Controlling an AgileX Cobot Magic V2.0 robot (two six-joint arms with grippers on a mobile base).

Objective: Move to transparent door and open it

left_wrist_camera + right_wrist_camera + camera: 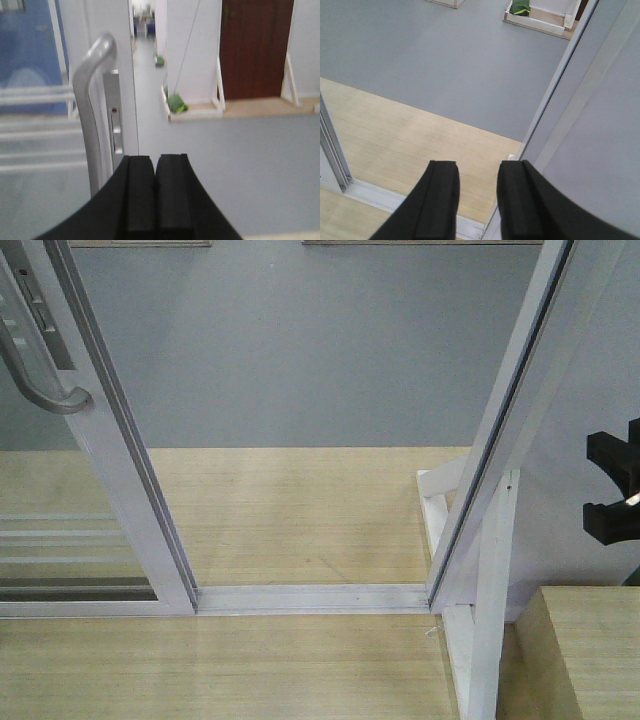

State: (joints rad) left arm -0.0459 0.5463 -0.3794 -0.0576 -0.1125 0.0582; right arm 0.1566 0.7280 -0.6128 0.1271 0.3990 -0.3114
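Observation:
The transparent door (120, 470) stands at the left of the front view, with a white frame, thin horizontal white bars low down and a curved grey pull handle (40, 385). A wide gap lies between its edge and the white frame post (510, 420) on the right. In the left wrist view the handle (92, 100) stands upright just left of and beyond my left gripper (155, 160), which is shut and empty, clear of the handle. My right gripper (477, 167) is open and empty above the wooden box, well right of the right post (570, 100).
The white floor track (310, 597) crosses the wooden floor between door and post. A wooden box (590, 650) sits at the bottom right, with a black arm part (612, 490) above it. Grey floor (300, 350) lies beyond. A dark brown door (255, 45) and a green object (176, 102) are far off.

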